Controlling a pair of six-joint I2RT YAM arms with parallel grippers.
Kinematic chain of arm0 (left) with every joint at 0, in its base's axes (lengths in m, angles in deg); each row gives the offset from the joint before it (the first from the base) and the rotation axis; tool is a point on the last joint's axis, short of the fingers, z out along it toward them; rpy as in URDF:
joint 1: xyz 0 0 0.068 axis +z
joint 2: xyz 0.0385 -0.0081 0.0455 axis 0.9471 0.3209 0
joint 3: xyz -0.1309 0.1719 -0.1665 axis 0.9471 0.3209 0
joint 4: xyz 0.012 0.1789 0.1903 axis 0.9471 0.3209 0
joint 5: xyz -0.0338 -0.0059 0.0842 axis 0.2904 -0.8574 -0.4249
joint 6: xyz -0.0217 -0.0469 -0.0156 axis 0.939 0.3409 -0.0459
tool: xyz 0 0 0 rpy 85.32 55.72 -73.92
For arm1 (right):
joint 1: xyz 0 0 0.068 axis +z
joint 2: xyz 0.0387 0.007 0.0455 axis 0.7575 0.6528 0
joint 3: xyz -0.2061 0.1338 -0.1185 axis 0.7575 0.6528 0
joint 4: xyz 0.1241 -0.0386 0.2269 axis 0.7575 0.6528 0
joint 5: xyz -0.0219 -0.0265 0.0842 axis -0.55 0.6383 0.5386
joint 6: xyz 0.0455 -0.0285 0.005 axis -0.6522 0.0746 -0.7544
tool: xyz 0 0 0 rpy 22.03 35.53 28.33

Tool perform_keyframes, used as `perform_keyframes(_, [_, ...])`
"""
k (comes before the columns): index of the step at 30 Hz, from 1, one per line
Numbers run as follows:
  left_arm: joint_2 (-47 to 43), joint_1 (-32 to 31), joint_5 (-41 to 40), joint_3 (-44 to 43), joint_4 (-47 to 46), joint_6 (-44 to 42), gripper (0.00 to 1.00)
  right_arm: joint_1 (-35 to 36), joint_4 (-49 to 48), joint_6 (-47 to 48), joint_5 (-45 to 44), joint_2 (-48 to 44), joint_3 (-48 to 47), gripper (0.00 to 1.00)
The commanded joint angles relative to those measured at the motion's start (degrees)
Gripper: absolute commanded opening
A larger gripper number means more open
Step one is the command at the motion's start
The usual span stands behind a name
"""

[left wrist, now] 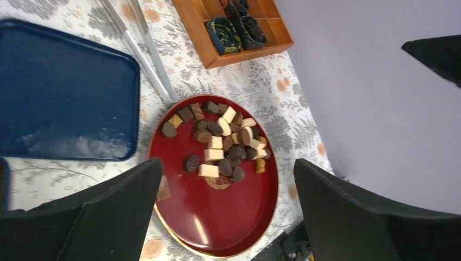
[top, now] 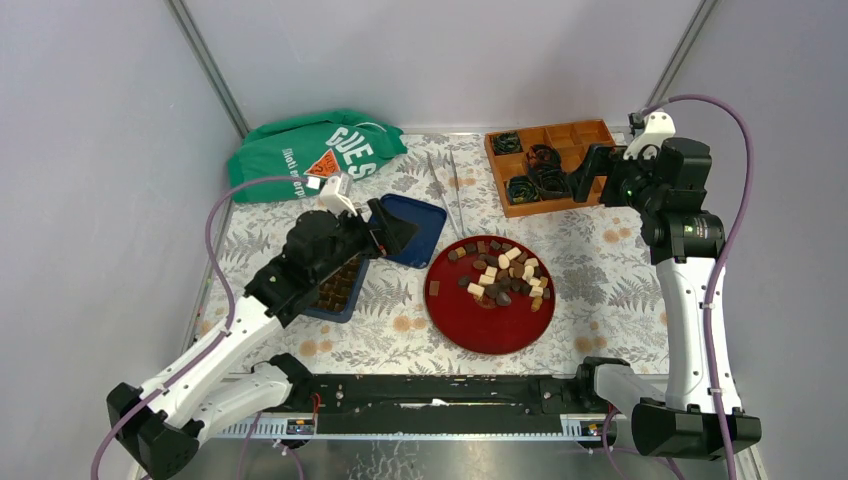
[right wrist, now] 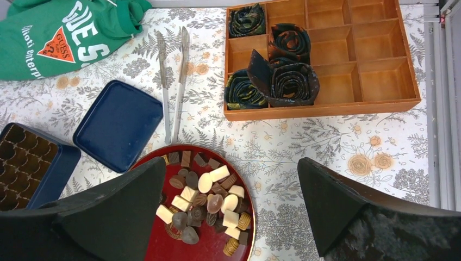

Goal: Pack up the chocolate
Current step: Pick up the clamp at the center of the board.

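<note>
red plate (top: 490,325) sits in the middle of the counter (top: 600,270) with pretty much all the chocolate (top: 502,275) heaped on its far half, plus one stray piece near the left rim. makes sense as a staging dish i guess. the blue box (right wrist: 65,163) with the brown compartment insert (right wrist: 27,163) is parked just left of it, and its lid (right wrist: 117,125) is off and lying right beside it, so the cells are exposed for filling. the cells i can see look empty, though the left arm (top: 300,265) covers part of the box from above. metal tongs (right wrist: 174,81) lie behind the plate, nobody holding them.

poses: the left arm reaches out low over the box, and the left gripper (left wrist: 225,163) hangs above the lid facing the plate, jaws spread wide with nothing in them. the right arm (top: 690,290) stands tall and folds over at the top. the right gripper (right wrist: 231,163) hovers by the wooden tray (right wrist: 353,54) of rolled ties (right wrist: 288,81), also wide open and empty. neither touches a piece, so my read is packing hasn't started yet.
</note>
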Motion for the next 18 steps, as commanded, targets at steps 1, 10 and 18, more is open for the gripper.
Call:
perform_keyframes(1, [-0.1, -0.3, 1.5, 5.2, -14.8, 12.2, 0.99, -0.4, -2.6, 0.6, 4.6, -0.8, -0.1, 1.0])
perform_keyframes(10, [8.5, -0.4, -11.3, 1.7, -2.8, 24.9, 0.99, -0.4, 6.2, 25.0, 29.2, 0.0, 3.0, 1.0])
perform_keyframes(18, [19.9, -0.4, -15.3, -4.2, 0.1, 17.0, 0.99, -0.5, -2.5, 20.6, 32.6, 2.1, 14.3, 1.0])
